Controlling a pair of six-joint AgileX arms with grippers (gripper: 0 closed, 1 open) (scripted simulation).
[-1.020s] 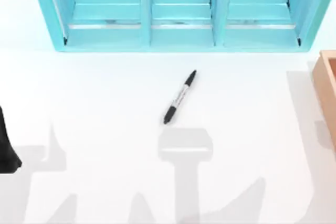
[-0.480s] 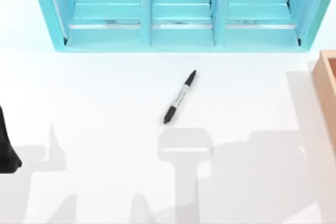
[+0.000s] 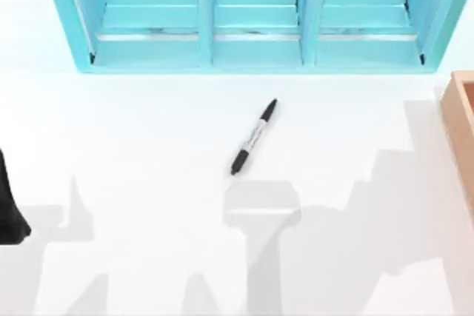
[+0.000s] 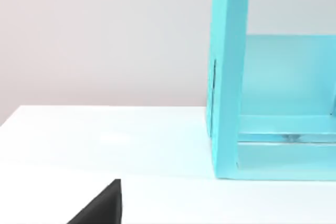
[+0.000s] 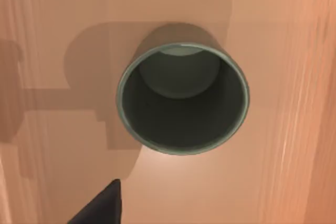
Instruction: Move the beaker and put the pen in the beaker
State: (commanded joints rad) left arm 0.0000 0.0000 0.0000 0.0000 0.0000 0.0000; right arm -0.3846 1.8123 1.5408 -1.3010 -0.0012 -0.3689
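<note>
The right arm looks down into the beaker [image 5: 182, 99], ready to grab it first, but I cannot tell how its end effector stands, and the pen [image 3: 253, 137] waits on the bench [image 3: 148, 146]

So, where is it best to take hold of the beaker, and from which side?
Probably its rim wall, from above: the beaker stands upright and empty on the wooden surface, mouth open to the right wrist view, so one pincer finger could go inside, one outside.
</note>
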